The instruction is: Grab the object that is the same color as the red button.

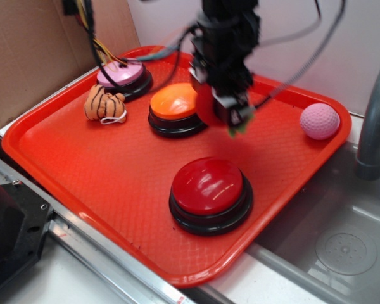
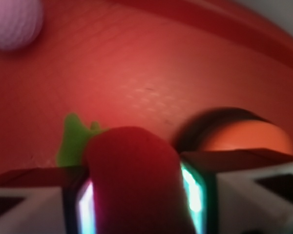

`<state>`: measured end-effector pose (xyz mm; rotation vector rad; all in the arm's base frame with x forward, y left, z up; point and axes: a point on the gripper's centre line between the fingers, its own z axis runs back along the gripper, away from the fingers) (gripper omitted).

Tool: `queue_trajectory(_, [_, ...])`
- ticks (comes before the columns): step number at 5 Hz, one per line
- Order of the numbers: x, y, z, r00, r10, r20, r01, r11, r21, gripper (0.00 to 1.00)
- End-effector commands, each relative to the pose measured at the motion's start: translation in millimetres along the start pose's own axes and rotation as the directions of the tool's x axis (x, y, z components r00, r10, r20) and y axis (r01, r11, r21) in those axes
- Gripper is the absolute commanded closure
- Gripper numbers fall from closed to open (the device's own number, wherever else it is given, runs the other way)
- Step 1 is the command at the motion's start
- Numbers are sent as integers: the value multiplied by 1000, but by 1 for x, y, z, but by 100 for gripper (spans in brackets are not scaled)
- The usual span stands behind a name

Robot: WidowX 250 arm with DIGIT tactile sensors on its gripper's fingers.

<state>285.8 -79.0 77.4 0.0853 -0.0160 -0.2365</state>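
The gripper (image 1: 231,113) hangs over the far middle of the red tray (image 1: 69,161). Its fingers (image 2: 205,190) are closed tight on the strawberry (image 2: 134,180), one on each side. In the wrist view the strawberry fills the gap between them, and its green leaf (image 2: 74,139) sticks out to the left. In the side view the strawberry (image 1: 209,106) shows as a dark red lump at the gripper's tip, with a bit of green poking out below. It looks lifted off the tray, just right of the orange button (image 1: 175,109).

The red button (image 1: 210,193) sits on the near part of the tray, nearer than the gripper and apart from it. The orange button stands further back, with the pink button (image 1: 123,79) behind it to the left. The tiger (image 1: 104,104) lies just near the pink button, on the left side. The pink ball (image 1: 320,120) rests in the far right corner of the tray, well apart from the gripper.

A grey sink (image 1: 332,234) is to the right of the tray, and a grey tap (image 1: 375,120) stands by its far edge. Brown cardboard (image 1: 31,50) leans at the far left
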Motion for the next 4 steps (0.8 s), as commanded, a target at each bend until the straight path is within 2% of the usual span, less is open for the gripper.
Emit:
queue_trajectory(1, [-40, 39, 81, 977, 180, 113, -175, 983, -53, 100])
queue_trajectory(2, [-68, 45, 94, 962, 246, 117, -237, 968, -88, 100])
queue_trajectory(3, [-94, 38, 106, 942, 313, 123, -307, 949, -71, 100])
queue_trajectory(4, [-105, 38, 110, 942, 314, 120, -305, 948, -89, 100])
